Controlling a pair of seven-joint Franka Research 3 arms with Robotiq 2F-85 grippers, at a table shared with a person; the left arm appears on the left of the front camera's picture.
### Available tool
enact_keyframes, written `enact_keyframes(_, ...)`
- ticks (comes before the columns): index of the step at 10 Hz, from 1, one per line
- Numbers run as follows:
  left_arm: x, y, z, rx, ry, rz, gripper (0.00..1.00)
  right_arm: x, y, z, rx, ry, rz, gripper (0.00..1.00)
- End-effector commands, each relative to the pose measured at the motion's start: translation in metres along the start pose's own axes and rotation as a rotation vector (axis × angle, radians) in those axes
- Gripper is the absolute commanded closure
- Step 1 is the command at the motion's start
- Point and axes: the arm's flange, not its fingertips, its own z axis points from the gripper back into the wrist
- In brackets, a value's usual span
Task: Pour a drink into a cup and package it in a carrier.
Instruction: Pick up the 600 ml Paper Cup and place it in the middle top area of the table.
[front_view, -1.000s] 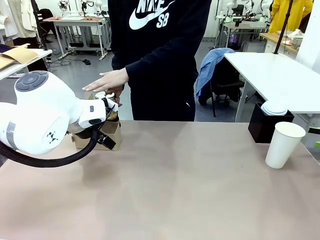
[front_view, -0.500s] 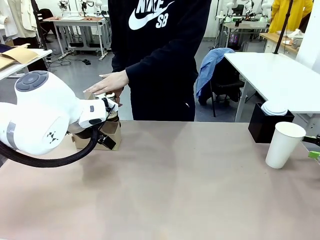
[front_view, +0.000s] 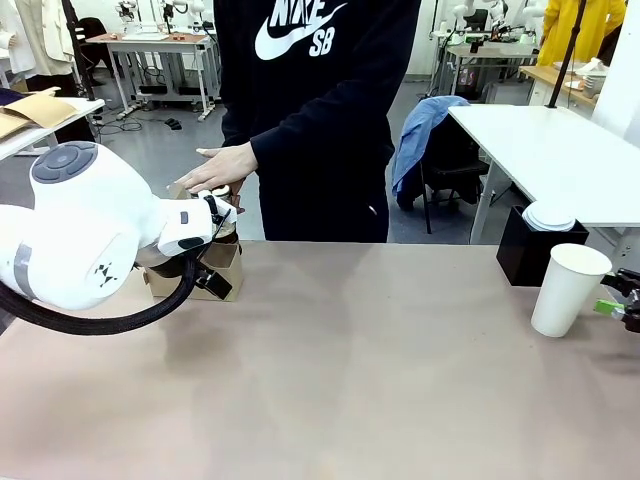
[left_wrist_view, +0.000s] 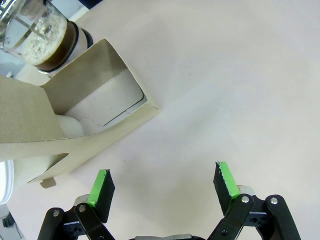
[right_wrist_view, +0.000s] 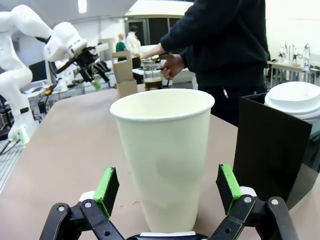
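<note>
A tan surface (front_view: 380, 380) spans the foreground. At its far right stands a black box (front_view: 518, 258), with a stack of white lids (front_view: 549, 216) on top of it. Behind the box is a white surface (front_view: 560, 150). A blue jacket (front_view: 418, 135) hangs over a dark chair (front_view: 455, 165) beside it. A person in a black hoodie (front_view: 320, 120) with white print stands at the far side. Flat cardboard (front_view: 35, 110) lies on a side surface at far left
</note>
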Motion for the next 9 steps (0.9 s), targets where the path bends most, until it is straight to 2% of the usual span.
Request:
enact_keyframes(1,0.0,0.0,0.0,-0.001,-0.001,0.001,0.0,0.002,0.007,-0.015,-0.03,0.002,0.041,0.0)
enact_keyframes(9,0.0,0.0,0.0,-0.001,-0.001,0.001,0.0,-0.004,-0.001,-0.057,-0.013,0.027,-0.012,0.0)
